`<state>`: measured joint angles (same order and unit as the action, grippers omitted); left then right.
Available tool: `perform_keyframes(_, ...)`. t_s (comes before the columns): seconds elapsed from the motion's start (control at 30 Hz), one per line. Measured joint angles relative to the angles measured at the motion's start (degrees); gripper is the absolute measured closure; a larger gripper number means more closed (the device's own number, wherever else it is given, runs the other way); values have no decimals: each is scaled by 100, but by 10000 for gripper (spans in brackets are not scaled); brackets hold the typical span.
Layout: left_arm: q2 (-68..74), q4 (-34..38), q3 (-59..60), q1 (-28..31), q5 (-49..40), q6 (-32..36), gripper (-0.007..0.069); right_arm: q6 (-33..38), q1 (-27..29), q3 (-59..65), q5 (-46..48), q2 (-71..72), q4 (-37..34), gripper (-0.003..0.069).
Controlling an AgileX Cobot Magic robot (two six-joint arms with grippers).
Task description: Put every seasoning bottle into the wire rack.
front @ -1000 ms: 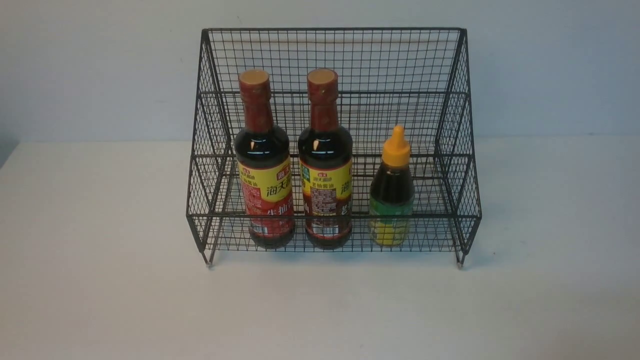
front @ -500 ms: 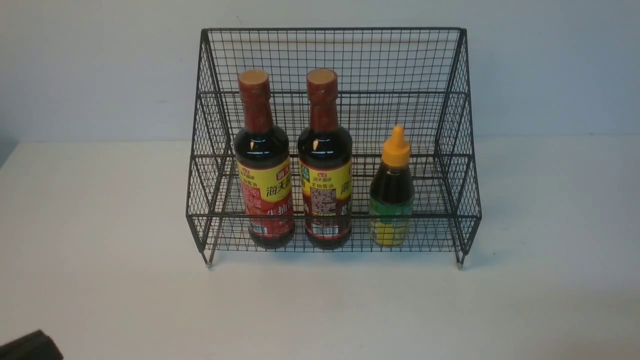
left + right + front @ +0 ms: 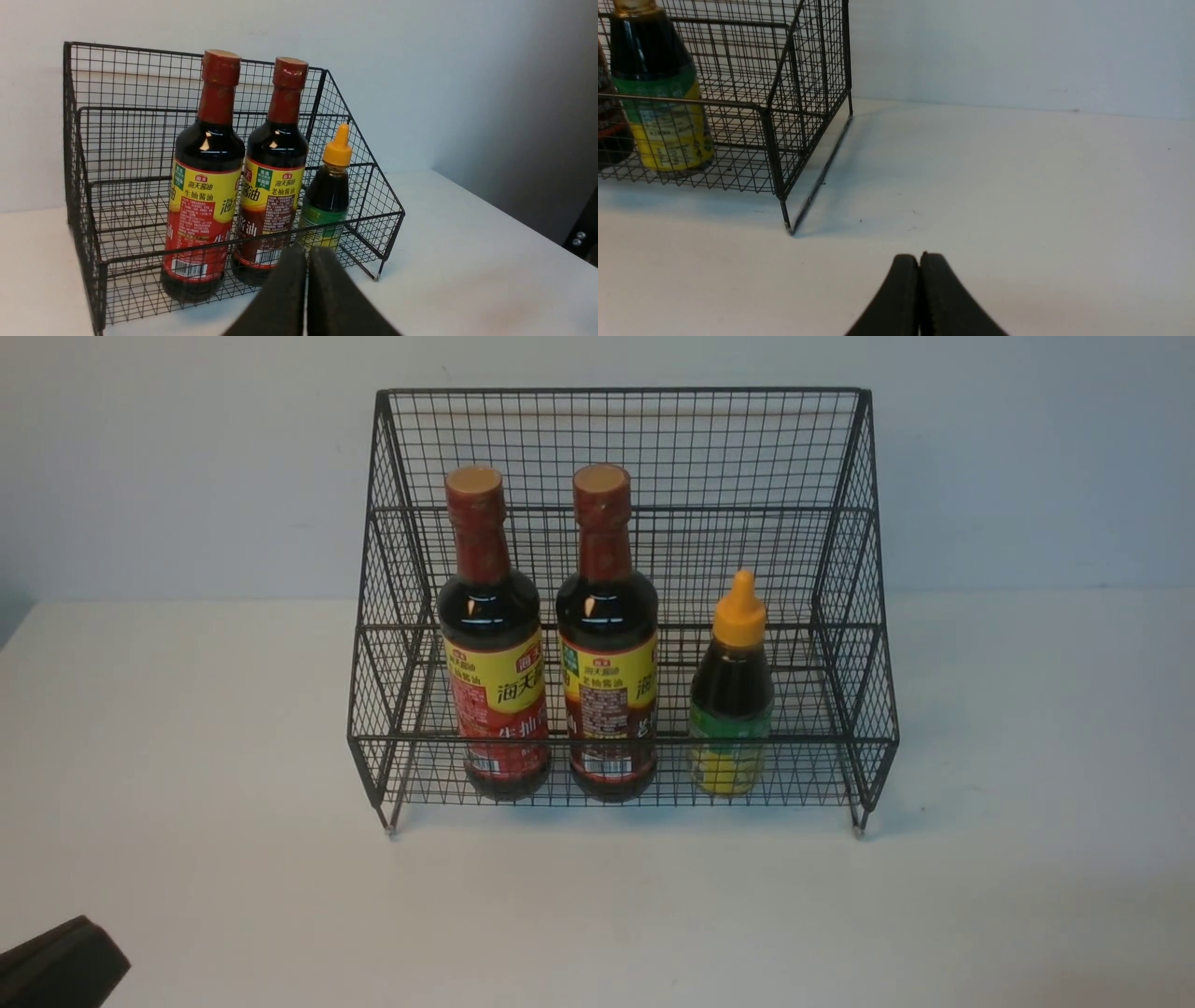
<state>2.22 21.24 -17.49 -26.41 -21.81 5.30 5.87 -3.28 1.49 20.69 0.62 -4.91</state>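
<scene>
Pressing their fingers together, the left hand (image 3: pixel 307 254) and right hand (image 3: pixel 919 259) hold nothing. Three bottles (image 3: pixel 607 635) stand in the rack (image 3: pixel 621 420); bare table (image 3: pixel 1027 896) lies around.

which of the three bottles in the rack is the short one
The bottle with the orange nozzle cap, at the robot's right end of the row in the wire rack. The other two bottles are taller, with red necks and flat tan caps.

left gripper (image 3: pixel 307 254) and right gripper (image 3: pixel 919 258) both have jaws pressed together
</scene>
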Motion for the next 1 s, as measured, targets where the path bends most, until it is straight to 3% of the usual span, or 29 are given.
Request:
perform_keyframes(0.13,0,-130,76,0,7,37,629,-6,0,0,0,0,0,673)
perform_keyframes(0.27,0,-1146,554,195,392,70,629,-6,0,0,0,0,0,673)
perform_keyframes(0.37,0,-1890,1135,684,768,24,629,-6,0,0,0,0,0,673)
perform_keyframes(0.67,-66,-1975,1918,2297,944,-21,629,-6,0,0,5,0,0,673)
perform_keyframes(1.0,-280,-2124,1918,2343,111,-21,629,-6,0,0,5,0,0,673)
